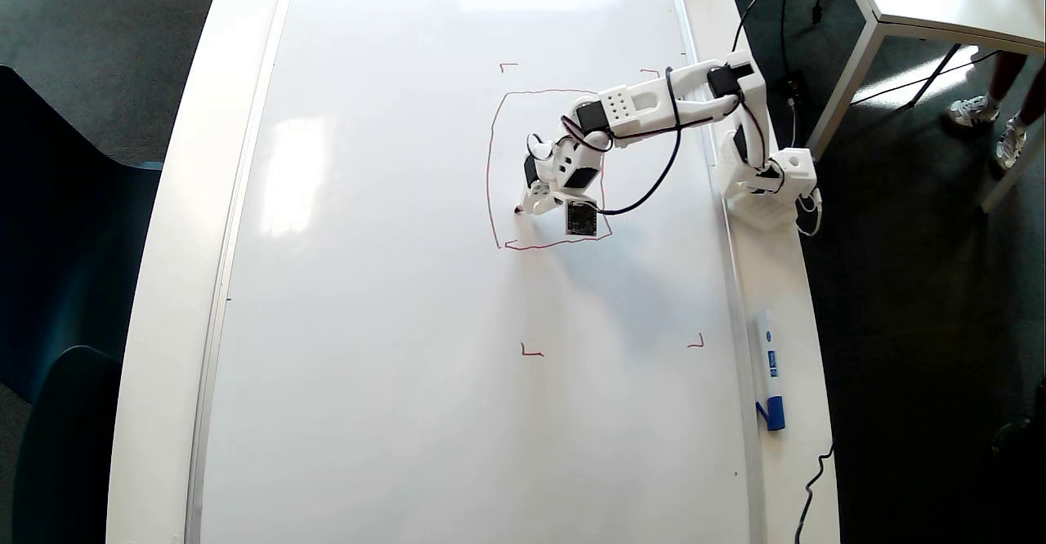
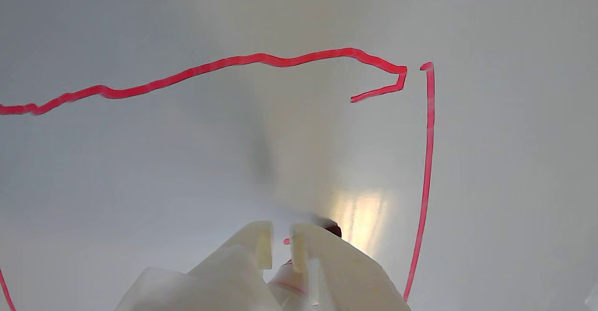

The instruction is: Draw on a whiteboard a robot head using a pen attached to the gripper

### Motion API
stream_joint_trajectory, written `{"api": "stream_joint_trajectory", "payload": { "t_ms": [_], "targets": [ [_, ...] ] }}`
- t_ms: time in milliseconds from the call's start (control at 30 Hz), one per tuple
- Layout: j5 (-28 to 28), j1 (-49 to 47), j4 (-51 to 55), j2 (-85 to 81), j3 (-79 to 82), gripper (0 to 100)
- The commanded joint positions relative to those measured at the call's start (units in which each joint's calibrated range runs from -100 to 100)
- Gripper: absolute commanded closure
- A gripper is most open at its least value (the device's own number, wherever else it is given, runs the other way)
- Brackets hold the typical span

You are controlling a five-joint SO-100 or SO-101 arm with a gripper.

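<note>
Here tool (image 1: pixel 531 203) clamped on red-tipped pen (image 1: pixel 520 210), tip touching whiteboard (image 1: pixel 368 283) inside red robot head outline (image 1: pixel 490 168), near its left side in overhead view; whiteboard lies on desk (image 1: pixel 163 242).

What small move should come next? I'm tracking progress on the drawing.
Probably drag the pen sideways to begin the first inner rectangle: the robot head shows only its outline, nothing inside, and the gripper holds the tip inside it on the whiteboard.
</note>
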Motion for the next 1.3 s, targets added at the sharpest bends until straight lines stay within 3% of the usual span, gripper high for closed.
{"api": "stream_joint_trajectory", "payload": {
  "t_ms": [0,600,1267],
  "targets": [
    [-0.1,0.4,-0.4,-0.9,0.5,99],
    [0.1,2.2,-3.2,-1.0,1.2,99],
    [3.7,9.0,-2.7,-1.0,1.4,99]
  ]
}}
